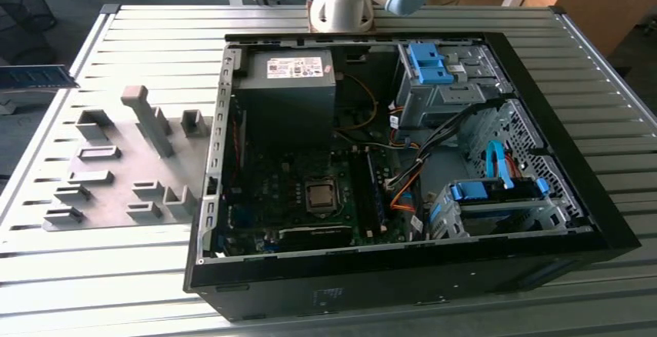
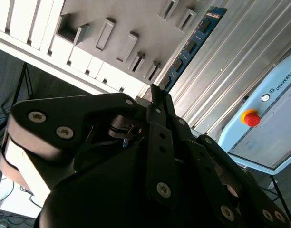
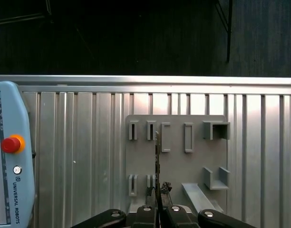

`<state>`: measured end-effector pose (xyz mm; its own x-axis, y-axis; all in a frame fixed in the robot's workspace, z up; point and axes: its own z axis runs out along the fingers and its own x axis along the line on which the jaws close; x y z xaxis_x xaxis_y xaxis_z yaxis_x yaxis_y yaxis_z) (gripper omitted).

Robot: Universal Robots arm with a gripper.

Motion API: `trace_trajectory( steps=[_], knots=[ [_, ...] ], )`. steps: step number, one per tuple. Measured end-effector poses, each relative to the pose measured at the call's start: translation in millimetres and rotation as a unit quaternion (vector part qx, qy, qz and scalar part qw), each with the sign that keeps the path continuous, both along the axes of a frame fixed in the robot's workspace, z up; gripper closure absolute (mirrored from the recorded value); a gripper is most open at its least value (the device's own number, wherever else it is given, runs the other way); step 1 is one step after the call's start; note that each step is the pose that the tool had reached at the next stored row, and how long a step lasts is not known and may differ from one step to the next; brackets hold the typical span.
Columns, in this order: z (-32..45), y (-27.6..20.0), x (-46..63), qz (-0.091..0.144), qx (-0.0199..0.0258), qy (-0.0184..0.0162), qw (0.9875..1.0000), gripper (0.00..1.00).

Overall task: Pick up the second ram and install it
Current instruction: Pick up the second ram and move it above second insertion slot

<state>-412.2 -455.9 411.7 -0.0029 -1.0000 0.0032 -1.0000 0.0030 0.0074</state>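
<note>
The second ram (image 2: 193,45) is a thin blue-green stick with black chips, and my gripper (image 2: 157,97) is shut on one end of it. In the first wrist view the stick (image 3: 157,159) shows edge-on, rising from between the fingertips of the gripper (image 3: 158,192) above the grey slotted holder (image 3: 176,161). In the exterior view the ram (image 1: 36,75) pokes in from the exterior view's left, off the table, well away from the open computer case (image 1: 401,160). The motherboard's memory slots (image 1: 368,187) lie beside the processor socket (image 1: 320,196).
The grey holder (image 1: 123,160) with its upright tabs sits on the ribbed metal table at the exterior view's left. A light blue teach pendant (image 3: 10,156) with a red stop button lies on the table. Cables, drive bays (image 1: 493,198) and a power supply (image 1: 288,83) crowd the case.
</note>
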Motion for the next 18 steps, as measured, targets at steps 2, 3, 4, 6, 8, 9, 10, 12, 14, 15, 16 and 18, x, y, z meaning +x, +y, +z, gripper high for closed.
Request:
trace_trajectory(
  steps=[2, 3, 4, 6, 8, 9, 10, 12, 14, 15, 16, 18],
  knots=[
    [2.0, 0.0, 0.0, 0.0, 0.0, 0.0, 1.0, 0.86],
    [3.0, 0.0, 0.0, 0.0, 0.0, 0.0, 1.0, 0.86],
    [4.0, 0.0, 0.0, 0.0, 0.0, 0.0, 1.0, 0.86],
    [5.9, 0.0, 0.0, 0.0, 0.0, 0.0, 1.0, 0.86],
    [7.9, 0.0, 0.0, 0.0, 0.0, 0.0, 1.0, 0.86],
    [8.9, 0.0, 0.0, 0.0, 0.0, 0.0, 1.0, 0.86],
    [10.0, 0.0, 0.0, 0.0, 0.0, 0.0, 1.0, 0.86],
    [11.9, 0.0, 0.0, 0.0, 0.0, 0.0, 1.0, 0.86],
    [14.0, 0.0, 0.0, 0.0, 0.0, 0.0, 1.0, 0.86],
    [15.1, 0.0, 0.0, 0.0, 0.0, 0.0, 1.0, 0.86],
    [16.2, 0.0, 0.0, 0.0, 0.0, 0.0, 1.0, 0.86],
    [18.4, 0.0, 0.0, 0.0, 0.0, 0.0, 1.0, 0.86]
  ],
)
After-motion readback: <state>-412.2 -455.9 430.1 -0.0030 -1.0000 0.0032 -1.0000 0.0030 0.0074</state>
